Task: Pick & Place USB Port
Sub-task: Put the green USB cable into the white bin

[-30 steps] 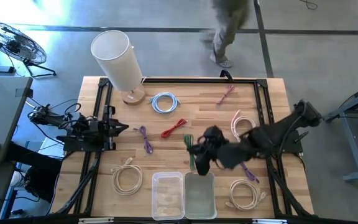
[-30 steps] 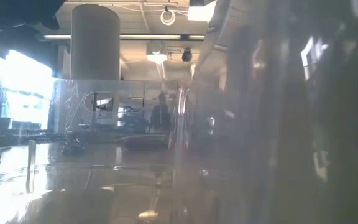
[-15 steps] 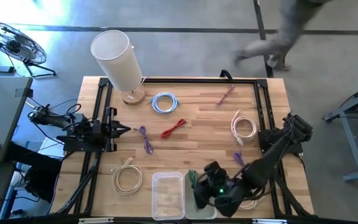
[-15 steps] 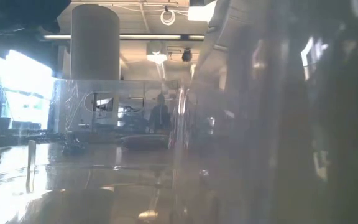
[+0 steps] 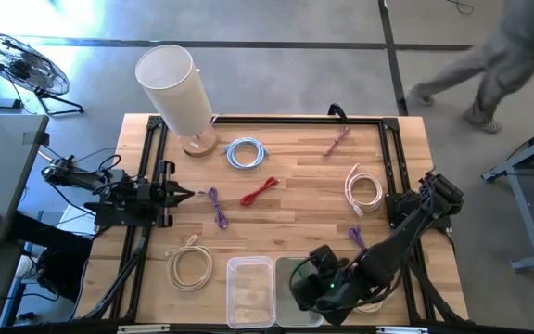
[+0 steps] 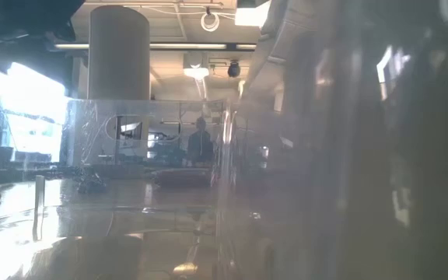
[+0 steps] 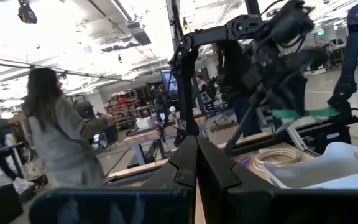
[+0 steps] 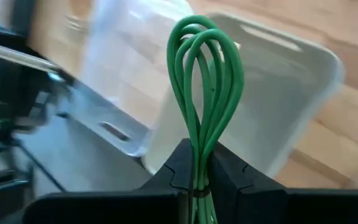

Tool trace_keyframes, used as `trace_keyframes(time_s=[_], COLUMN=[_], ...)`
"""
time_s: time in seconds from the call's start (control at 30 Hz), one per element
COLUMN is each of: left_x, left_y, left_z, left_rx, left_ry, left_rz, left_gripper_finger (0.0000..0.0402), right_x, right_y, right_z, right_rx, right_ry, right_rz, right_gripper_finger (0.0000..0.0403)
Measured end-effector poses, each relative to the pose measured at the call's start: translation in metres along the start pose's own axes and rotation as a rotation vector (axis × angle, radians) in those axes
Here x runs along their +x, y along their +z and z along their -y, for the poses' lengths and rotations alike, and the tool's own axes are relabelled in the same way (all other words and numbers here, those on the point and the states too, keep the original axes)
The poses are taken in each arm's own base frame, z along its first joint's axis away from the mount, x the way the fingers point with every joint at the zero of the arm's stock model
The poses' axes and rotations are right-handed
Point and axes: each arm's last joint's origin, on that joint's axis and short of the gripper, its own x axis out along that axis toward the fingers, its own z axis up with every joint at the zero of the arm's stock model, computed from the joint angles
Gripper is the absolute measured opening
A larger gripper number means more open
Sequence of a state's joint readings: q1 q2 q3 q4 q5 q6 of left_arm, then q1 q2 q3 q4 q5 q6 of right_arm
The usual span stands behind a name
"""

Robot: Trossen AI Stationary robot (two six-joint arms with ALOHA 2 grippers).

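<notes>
The green cable [image 8: 205, 74] is a bundle of long loops. It is in my right gripper [image 8: 197, 177], which hovers over the right clear bin [image 5: 290, 311] at the table's near edge [image 5: 302, 278]. The left wrist view shows the green cable [image 7: 303, 113] sticking out of that gripper above the bin [image 7: 328, 165]. My left gripper [image 5: 185, 194] waits shut at the table's left side, touching nothing. My right gripper pinches the green cable bundle between its two fingers near one end of the loops [image 8: 199, 163]. The loops [image 8: 207, 56] stick out past the fingertips along the fingers' line. The arm reaches in from the table's right. The cable is lifted clear, above the right bin.
A second clear bin [image 5: 249, 290] sits left of the first. Cables lie about the table: blue coil [image 5: 245, 152], red [image 5: 260, 191], purple [image 5: 215, 206], pink [image 5: 336, 141], white coils [image 5: 364, 188] [image 5: 189, 264]. A white cylinder lamp [image 5: 170, 83] stands far left. A person [image 5: 499, 56] walks beyond the far edge.
My right gripper has carried the green cable from the table's middle toward the near edge and now hangs over the right bin; it is still moving. The person beyond the far edge has walked to the right.
</notes>
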State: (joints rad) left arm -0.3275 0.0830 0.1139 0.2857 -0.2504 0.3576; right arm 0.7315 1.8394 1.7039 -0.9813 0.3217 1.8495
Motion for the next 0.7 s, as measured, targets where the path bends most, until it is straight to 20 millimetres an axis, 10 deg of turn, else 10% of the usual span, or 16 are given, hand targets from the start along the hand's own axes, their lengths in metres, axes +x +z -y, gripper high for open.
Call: trace_keyframes(time_s=[0.7], left_x=[0.000], left_y=[-0.003], left_z=[0.001], left_rx=[0.011], left_ry=[-0.008], left_rz=[-0.028], left_gripper_finger=[0.0000], right_x=[0.044], right_y=[0.000], right_z=[-0.010], right_rx=[-0.032], right_ry=[-0.026], right_rz=[-0.110], right_gripper_finger=[0.0049])
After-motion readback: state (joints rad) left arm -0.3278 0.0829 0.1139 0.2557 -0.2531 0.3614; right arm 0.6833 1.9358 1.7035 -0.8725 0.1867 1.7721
